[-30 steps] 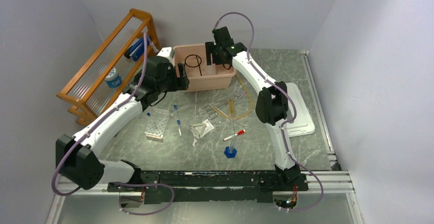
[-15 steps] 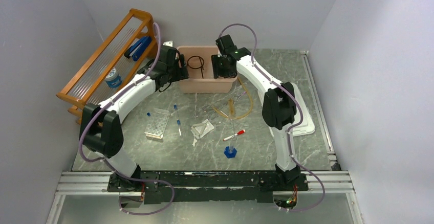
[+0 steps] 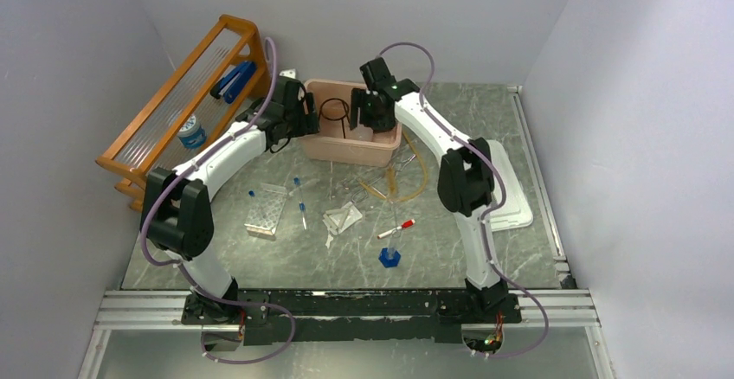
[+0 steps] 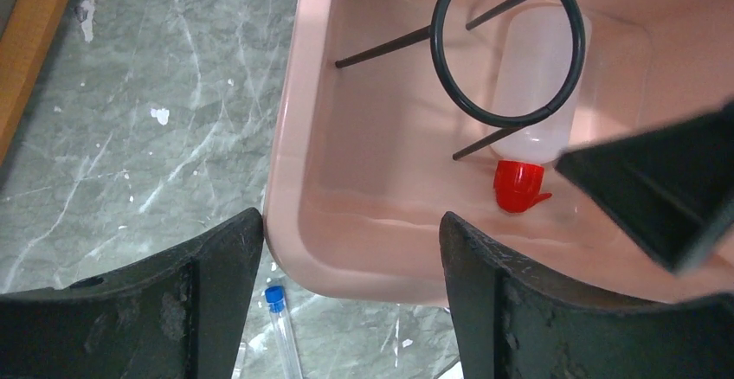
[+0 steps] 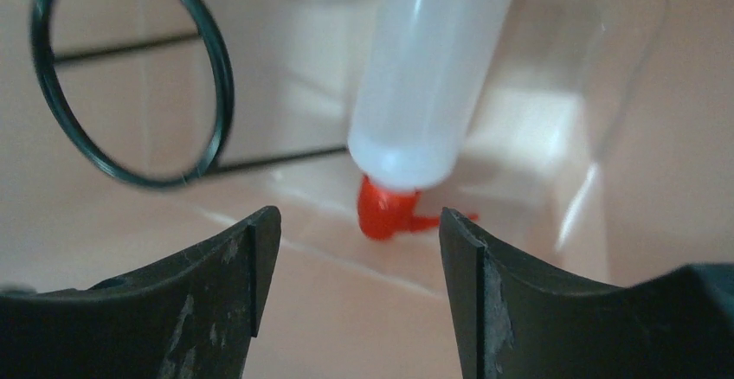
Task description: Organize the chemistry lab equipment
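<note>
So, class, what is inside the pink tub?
A black wire ring and a clear red-capped squeeze bottle lie in the pink tub. The right arm hides part of its floor.

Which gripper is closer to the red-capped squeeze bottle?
Right. The right gripper hovers just over the bottle inside the pink tub; the left gripper sits at the tub's rim, farther off.
</note>
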{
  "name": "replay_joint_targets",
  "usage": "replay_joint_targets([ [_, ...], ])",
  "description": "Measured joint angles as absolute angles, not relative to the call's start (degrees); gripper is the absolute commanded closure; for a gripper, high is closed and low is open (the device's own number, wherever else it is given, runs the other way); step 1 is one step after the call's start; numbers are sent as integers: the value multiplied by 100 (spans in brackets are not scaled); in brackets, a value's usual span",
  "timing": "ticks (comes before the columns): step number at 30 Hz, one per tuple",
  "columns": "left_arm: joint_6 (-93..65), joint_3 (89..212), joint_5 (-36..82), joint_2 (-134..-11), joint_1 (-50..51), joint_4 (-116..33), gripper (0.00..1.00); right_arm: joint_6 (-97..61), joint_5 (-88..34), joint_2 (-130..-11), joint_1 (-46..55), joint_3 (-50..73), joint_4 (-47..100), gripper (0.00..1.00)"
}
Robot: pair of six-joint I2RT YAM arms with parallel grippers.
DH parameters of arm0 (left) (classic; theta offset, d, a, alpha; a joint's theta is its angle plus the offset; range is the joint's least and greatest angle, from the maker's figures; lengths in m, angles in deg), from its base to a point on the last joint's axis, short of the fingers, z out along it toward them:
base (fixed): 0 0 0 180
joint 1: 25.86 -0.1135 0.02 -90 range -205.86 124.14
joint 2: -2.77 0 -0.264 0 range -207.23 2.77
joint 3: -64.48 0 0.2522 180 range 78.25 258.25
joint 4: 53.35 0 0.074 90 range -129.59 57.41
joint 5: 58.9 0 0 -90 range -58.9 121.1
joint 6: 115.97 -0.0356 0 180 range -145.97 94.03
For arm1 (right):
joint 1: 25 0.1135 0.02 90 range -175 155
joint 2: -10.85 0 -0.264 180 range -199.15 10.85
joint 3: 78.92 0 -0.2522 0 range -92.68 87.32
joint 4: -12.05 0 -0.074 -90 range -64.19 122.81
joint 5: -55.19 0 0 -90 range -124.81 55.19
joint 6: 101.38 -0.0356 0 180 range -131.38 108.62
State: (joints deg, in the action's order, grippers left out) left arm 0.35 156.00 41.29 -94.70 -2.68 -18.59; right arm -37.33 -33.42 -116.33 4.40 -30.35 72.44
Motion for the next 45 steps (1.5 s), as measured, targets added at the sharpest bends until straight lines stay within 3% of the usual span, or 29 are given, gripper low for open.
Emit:
replay_joint_targets([
  [9, -179, 15742, 3952, -9470, -290, -1916, 21, -5165, -4247, -12487, 443, -3785, 6989, 26],
  [21, -284, 15749, 3810, -9468, -292, -1921, 21, -5508, -5036, -12959, 460, -3992, 6899, 26],
  [30, -286, 15703, 3690, -9228, -290, -1934, 21, -5416, -5117, -13106, 550, -3887, 6425, 56],
  [37, -288, 15626, 3524, -8908, -290, -2060, 20, -5377, -5137, -12765, 585, -3535, 6206, 57],
  [45, -192, 15445, 3163, -8760, -290, -2286, 19, -5403, -5181, -11501, 576, -3017, 5948, 57],
])
